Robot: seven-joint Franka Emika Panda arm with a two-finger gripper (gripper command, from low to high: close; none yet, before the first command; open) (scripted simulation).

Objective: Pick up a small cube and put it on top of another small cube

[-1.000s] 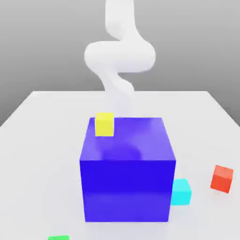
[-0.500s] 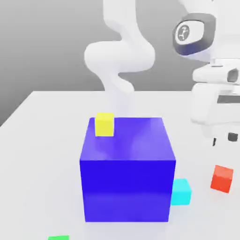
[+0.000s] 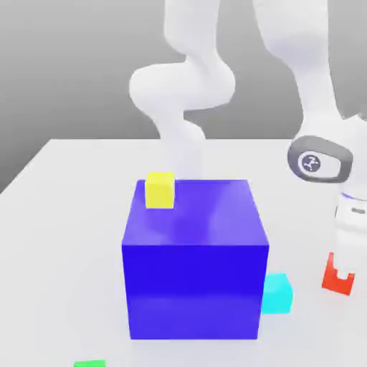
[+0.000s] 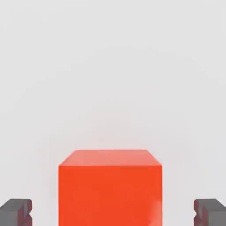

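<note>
A pale grey table (image 3: 64, 215) sits before a plain grey backdrop. From the exterior view's left: a yellow cube (image 3: 160, 190) atop the big blue cube (image 3: 193, 265), the cyan cube (image 3: 277, 294) beside it, then the red cube (image 3: 335, 278) between the gripper's (image 3: 340, 271) spread fingers (image 4: 16, 212), ungrasped.

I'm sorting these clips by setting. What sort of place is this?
Most likely a simulated tabletop test scene, not a real room: a plain white table, a featureless grey backdrop, and flat-coloured blocks such as the big blue cube and red cube.
</note>
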